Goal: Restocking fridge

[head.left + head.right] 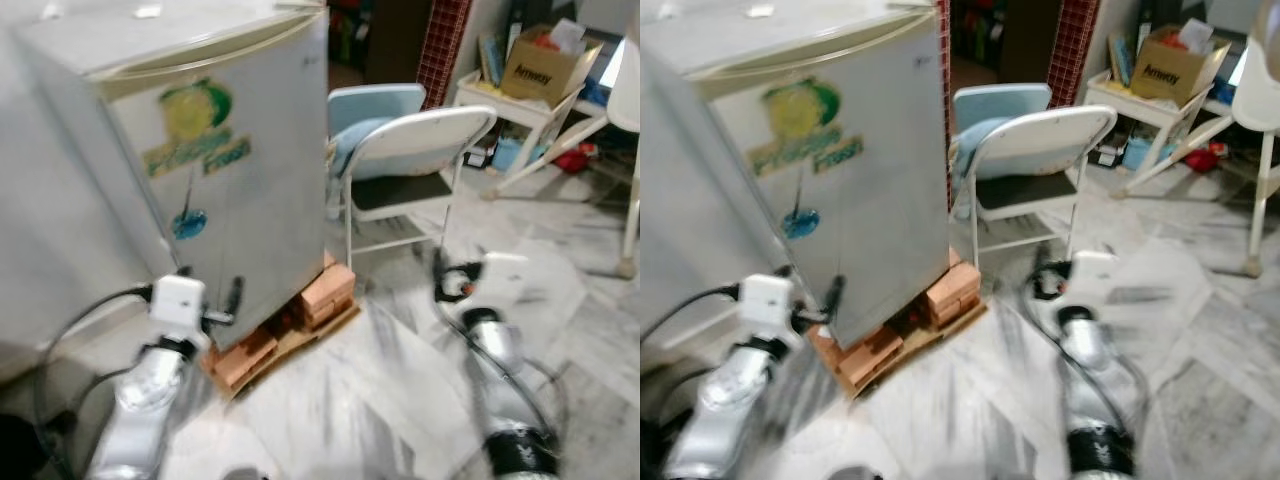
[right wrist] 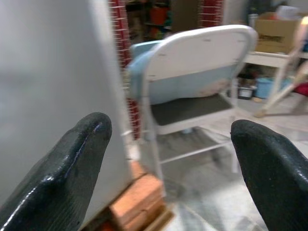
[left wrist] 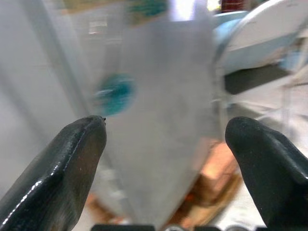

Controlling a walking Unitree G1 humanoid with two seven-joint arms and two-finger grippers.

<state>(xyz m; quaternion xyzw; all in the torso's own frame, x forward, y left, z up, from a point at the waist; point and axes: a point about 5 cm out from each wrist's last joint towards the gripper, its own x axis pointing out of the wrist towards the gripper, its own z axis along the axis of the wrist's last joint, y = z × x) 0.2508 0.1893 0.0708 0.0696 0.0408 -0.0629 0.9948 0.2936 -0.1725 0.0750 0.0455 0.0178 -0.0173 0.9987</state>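
A small grey fridge [image 1: 220,150] with a green and yellow sticker on its shut door stands on bricks [image 1: 328,290] and a wooden board. My left gripper [image 1: 212,292] is low in front of the door's bottom corner, open and holding nothing. In the left wrist view its fingers [image 3: 57,178] stand wide apart before the door. My right gripper [image 1: 447,278] hovers over the floor to the right of the fridge. It is open and empty, with its fingers [image 2: 62,173] pointing toward a folding chair.
A white folding chair [image 1: 425,150] stands close to the fridge's right side, with a light blue chair [image 1: 375,100] behind it. A cardboard box [image 1: 545,65] sits on a white table [image 1: 500,105] at the back right. The marble floor [image 1: 400,380] spreads in front.
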